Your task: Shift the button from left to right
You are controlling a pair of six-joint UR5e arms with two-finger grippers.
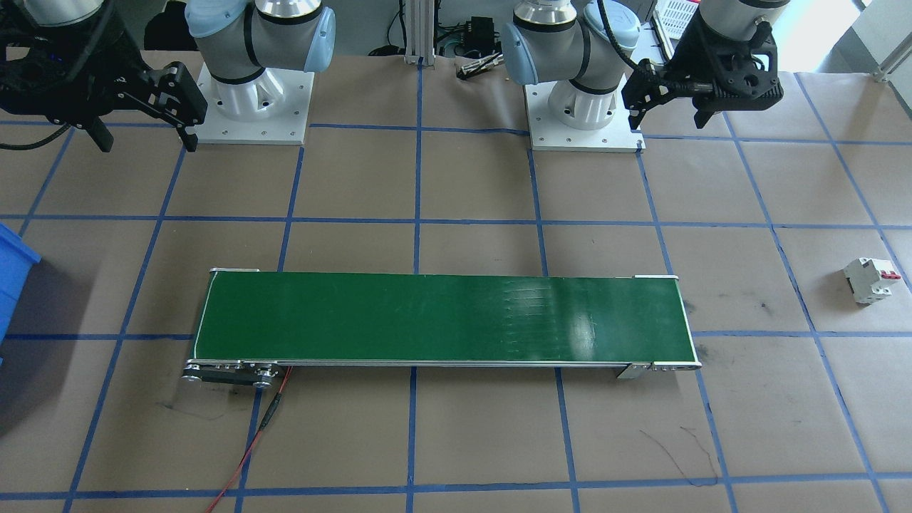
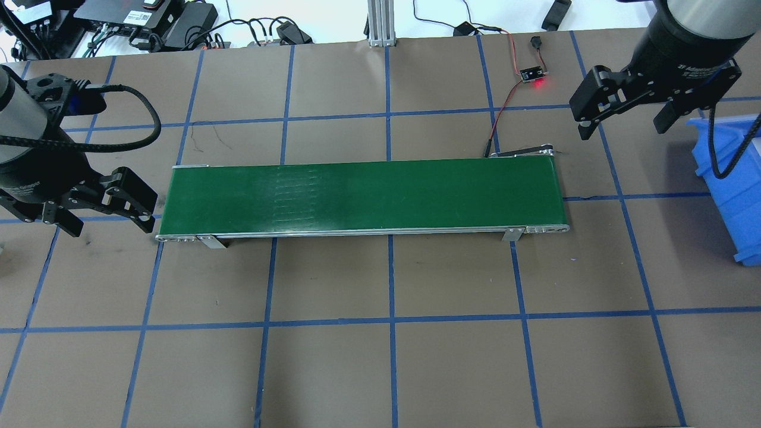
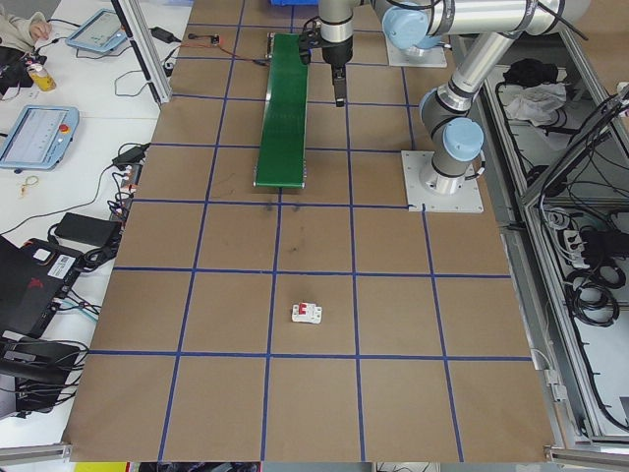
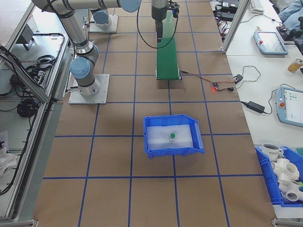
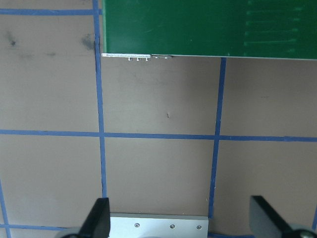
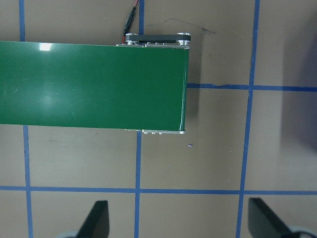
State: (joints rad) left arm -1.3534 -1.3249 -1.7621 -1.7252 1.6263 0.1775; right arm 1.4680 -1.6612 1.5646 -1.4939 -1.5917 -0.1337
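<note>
The button (image 4: 173, 136), a small white body with a green cap, lies inside the blue bin (image 4: 174, 151) on the robot's right side; only the exterior right view shows it. My right gripper (image 2: 624, 126) hangs open and empty above the table by the belt's right end, just left of the bin (image 2: 728, 184). Past the belt's left end, my left gripper (image 2: 109, 227) is open too, with nothing between its fingers. Both wrist views show spread fingertips (image 5: 99, 218) (image 6: 99, 218) over bare brown paper.
A long green conveyor belt (image 2: 362, 196) lies across the table's middle, with a red wire and a small lit board (image 2: 533, 74) behind its right end. A white circuit breaker with a red lever (image 1: 871, 279) lies far out on the robot's left.
</note>
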